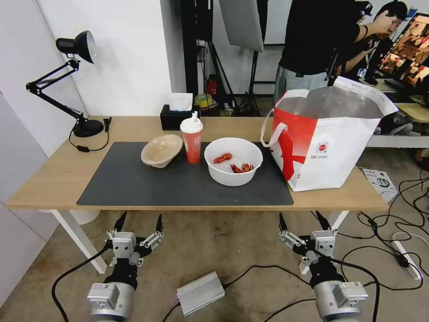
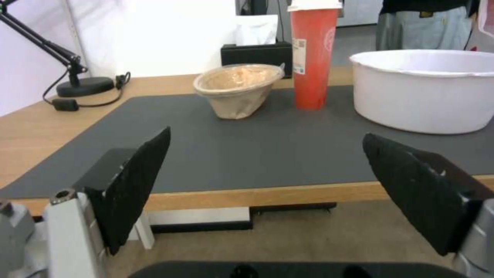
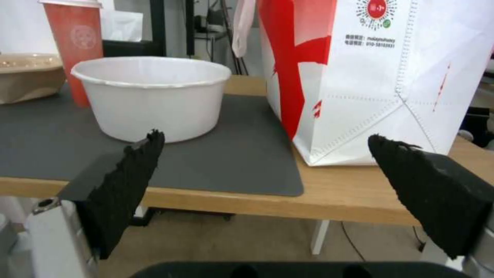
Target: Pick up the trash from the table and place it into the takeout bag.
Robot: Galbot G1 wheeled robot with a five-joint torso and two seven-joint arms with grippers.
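Hovering spread in front of the table (image 1: 58,179) edge, the right gripper (image 1: 304,222) should rise and pinch the bowl (image 1: 233,161) rim just ahead; left gripper (image 1: 139,222) spread too.

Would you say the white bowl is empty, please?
No, the white bowl on the mat holds red crayfish scraps in the head view.

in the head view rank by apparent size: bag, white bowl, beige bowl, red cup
1. bag
2. white bowl
3. beige bowl
4. red cup, though it stands taller than the beige bowl.
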